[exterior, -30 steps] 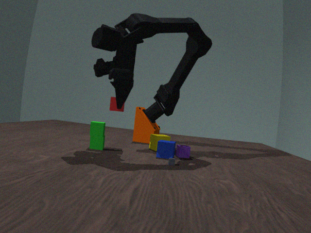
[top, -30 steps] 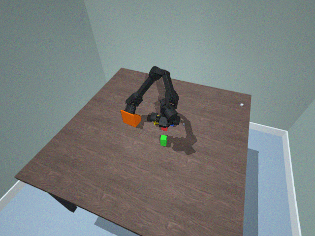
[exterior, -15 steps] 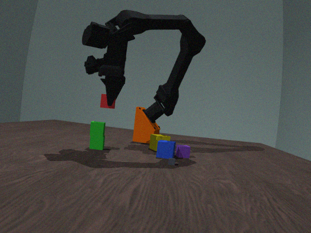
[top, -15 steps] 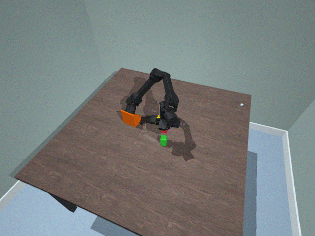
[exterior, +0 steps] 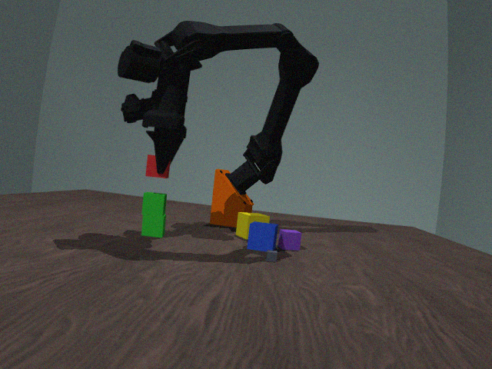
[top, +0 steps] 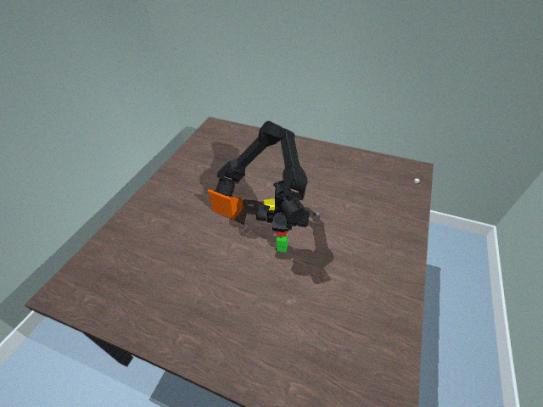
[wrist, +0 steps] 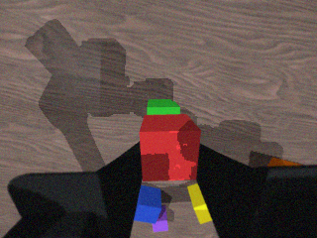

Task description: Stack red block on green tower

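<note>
The gripper (exterior: 161, 168) holds the red block (exterior: 153, 167) in the air just above the green tower (exterior: 154, 214), not touching it, while yellow (exterior: 247, 222), blue (exterior: 262, 235) and purple (exterior: 290, 239) blocks lie near the orange base (exterior: 226, 202).

Held block (exterior: 154, 167) just above the tower (exterior: 154, 214), other blocks (exterior: 262, 236) well apart
</note>
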You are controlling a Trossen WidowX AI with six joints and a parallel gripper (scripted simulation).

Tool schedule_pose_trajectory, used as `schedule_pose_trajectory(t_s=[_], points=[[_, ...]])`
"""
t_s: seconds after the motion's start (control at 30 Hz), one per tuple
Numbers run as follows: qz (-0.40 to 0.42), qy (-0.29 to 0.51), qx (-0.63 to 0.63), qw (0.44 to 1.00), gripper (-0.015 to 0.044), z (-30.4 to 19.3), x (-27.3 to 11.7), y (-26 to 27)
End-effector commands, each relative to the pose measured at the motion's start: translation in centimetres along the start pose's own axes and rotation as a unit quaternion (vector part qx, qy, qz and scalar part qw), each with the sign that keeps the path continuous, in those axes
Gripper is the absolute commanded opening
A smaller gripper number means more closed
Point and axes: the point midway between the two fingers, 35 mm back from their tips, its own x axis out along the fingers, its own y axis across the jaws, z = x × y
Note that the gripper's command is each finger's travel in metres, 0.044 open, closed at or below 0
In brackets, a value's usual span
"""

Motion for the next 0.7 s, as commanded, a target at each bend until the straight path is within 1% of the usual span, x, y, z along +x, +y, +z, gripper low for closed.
schedule_pose_trajectory(t_s=[0.0,0.2,0.67], points=[[0.003,0.002,0.005,1.000,0.0000,0.0,0.7,-0.1],[0.003,0.002,0.005,1.000,0.0000,-0.1,2.9,-0.1],[0.003,0.003,0.005,1.000,0.0000,-0.1,3.0,-0.1]])
